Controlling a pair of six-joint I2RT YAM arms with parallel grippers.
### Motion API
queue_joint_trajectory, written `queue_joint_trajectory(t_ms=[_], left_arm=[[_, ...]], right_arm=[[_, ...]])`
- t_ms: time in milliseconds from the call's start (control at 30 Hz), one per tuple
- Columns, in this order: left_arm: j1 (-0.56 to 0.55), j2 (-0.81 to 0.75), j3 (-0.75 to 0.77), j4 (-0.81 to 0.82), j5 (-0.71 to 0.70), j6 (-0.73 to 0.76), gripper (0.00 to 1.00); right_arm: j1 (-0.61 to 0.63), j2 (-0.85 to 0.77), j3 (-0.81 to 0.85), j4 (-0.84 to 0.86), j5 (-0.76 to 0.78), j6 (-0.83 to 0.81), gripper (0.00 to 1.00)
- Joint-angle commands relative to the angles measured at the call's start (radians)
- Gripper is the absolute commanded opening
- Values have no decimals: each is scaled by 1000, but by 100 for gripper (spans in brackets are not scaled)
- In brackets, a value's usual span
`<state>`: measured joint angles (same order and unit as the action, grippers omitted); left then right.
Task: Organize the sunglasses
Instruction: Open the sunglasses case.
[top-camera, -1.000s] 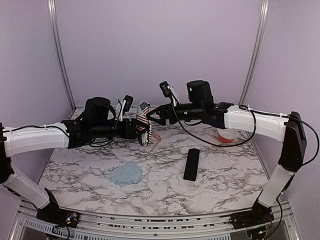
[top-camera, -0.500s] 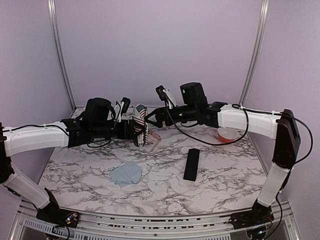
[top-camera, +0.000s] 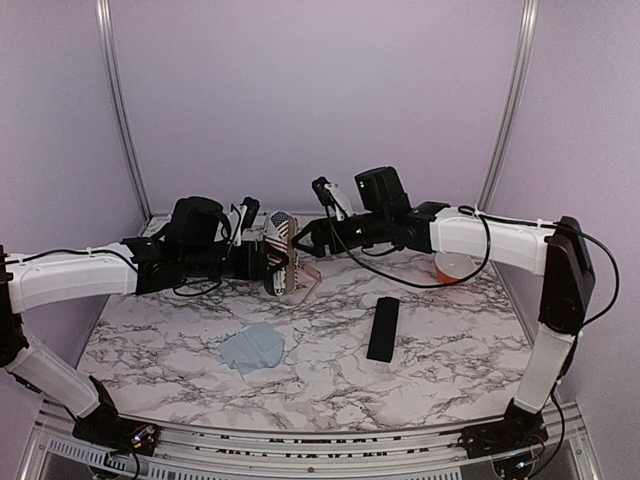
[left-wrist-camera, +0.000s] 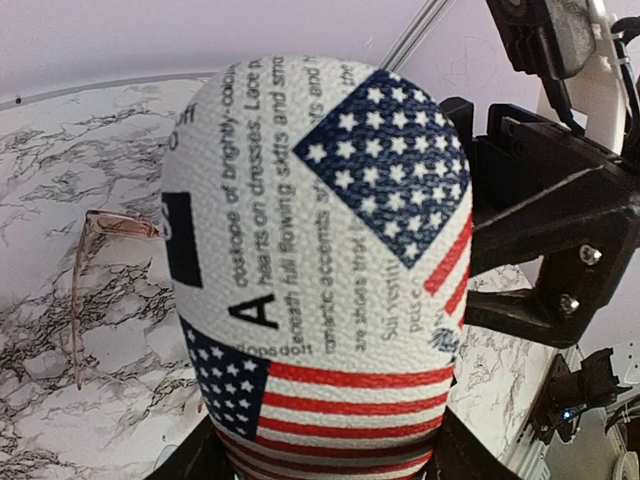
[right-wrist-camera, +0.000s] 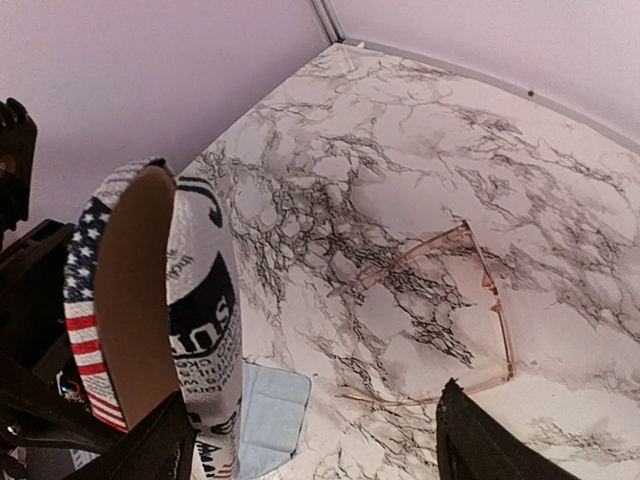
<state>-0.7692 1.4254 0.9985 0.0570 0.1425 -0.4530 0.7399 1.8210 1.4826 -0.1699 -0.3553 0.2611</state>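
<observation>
Firstly, the marble table (top-camera: 450, 340) carries everything but the flag-print case. Above its far middle, the left gripper (top-camera: 272, 262) is clamped on the stars-and-stripes case (left-wrist-camera: 320, 250), held in the air with its open mouth toward the right gripper (top-camera: 303, 240), whose jaws are apart and hold nothing. The black case (top-camera: 383, 328) and the blue cloth (top-camera: 252, 348) lie nearer. The wire-framed sunglasses (right-wrist-camera: 495, 305) lie unfolded on the table, below both grippers.

The flag-print case (right-wrist-camera: 205, 310) held up in my left gripper (top-camera: 270, 265) stands right before my right gripper (right-wrist-camera: 315, 445); below it the marble table (right-wrist-camera: 400, 130) lies free around the wire sunglasses (right-wrist-camera: 497, 310) (temples unfolded).
</observation>
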Motion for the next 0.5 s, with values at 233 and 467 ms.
queue_joint_trajectory(t_ms=[233, 467], left_arm=[[-28, -81, 51, 137, 154, -10, 19], [-28, -58, 48, 132, 135, -6, 20]], right_arm=[[-39, 53, -6, -88, 99, -13, 79], [-82, -40, -113, 56, -162, 16, 79]])
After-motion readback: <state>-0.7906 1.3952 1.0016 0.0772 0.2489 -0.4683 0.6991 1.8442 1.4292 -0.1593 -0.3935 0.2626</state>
